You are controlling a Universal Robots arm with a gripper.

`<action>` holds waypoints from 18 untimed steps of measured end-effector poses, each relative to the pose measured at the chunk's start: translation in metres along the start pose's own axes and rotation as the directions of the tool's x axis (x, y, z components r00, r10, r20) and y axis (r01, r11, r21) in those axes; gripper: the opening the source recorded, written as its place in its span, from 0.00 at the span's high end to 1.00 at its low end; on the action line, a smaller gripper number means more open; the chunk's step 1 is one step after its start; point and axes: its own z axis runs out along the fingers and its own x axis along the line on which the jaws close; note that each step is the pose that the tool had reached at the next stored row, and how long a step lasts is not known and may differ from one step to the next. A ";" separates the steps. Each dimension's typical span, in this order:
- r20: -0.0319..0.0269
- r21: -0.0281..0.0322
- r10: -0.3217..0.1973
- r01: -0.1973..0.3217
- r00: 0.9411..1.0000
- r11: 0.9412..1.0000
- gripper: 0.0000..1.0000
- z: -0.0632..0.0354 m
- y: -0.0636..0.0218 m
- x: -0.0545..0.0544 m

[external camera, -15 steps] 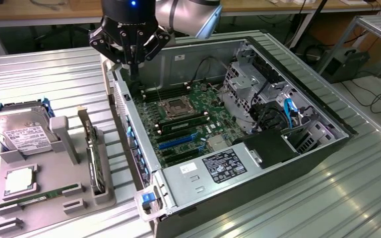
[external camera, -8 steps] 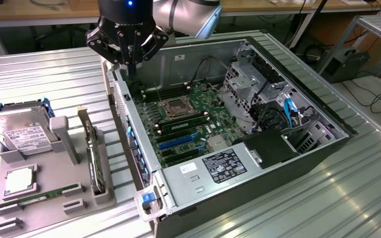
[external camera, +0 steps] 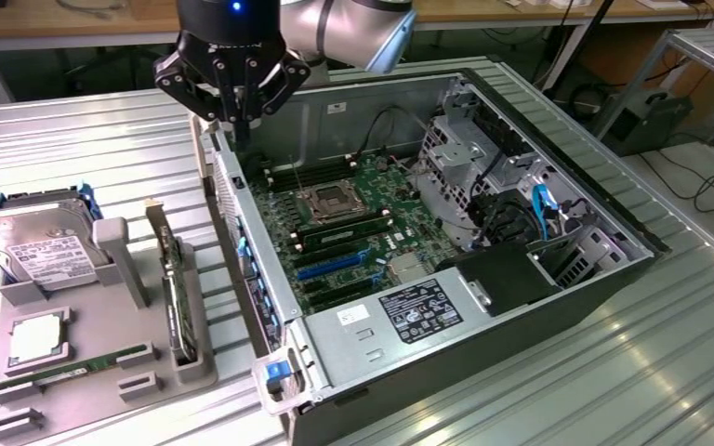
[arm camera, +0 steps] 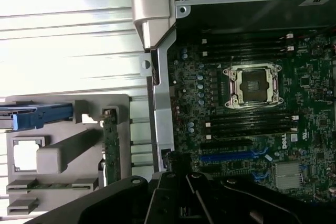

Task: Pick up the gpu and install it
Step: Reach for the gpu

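End effector (external camera: pixel 241 132) closed, by open PC case (external camera: pixel 345 111) edge; gpu (external camera: pixel 179 297) upright in grey tray (external camera: pixel 90 325) slot w/ HDD (external camera: pixel 41 246).

Motherboard (arm camera: pixel 247 124): white "DELL" mark, sideways. PSU label (external camera: pixel 419 309), lower centre; drive label (external camera: pixel 45 253), left: print unreadable.

gpu (external camera: pixel 181 299) apparently in holder (external camera: pixel 97 325) beside case (external camera: pixel 370 102)
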 end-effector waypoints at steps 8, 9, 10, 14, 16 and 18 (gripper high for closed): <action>0.000 0.000 0.000 0.000 1.000 1.000 0.89 -0.0001 -0.0003 0.004; 0.000 0.000 0.000 0.000 1.000 1.000 0.89 -0.0002 -0.0004 0.005; 0.000 0.000 0.000 0.000 1.000 1.000 0.89 -0.0002 -0.0004 0.006; 0.000 0.000 0.000 0.000 1.000 1.000 0.89 -0.0002 -0.0006 0.008; 0.000 0.000 0.000 0.000 1.000 1.000 0.89 -0.0003 -0.0007 0.009; 0.000 0.000 0.000 0.000 1.000 1.000 0.89 -0.0003 -0.0008 0.011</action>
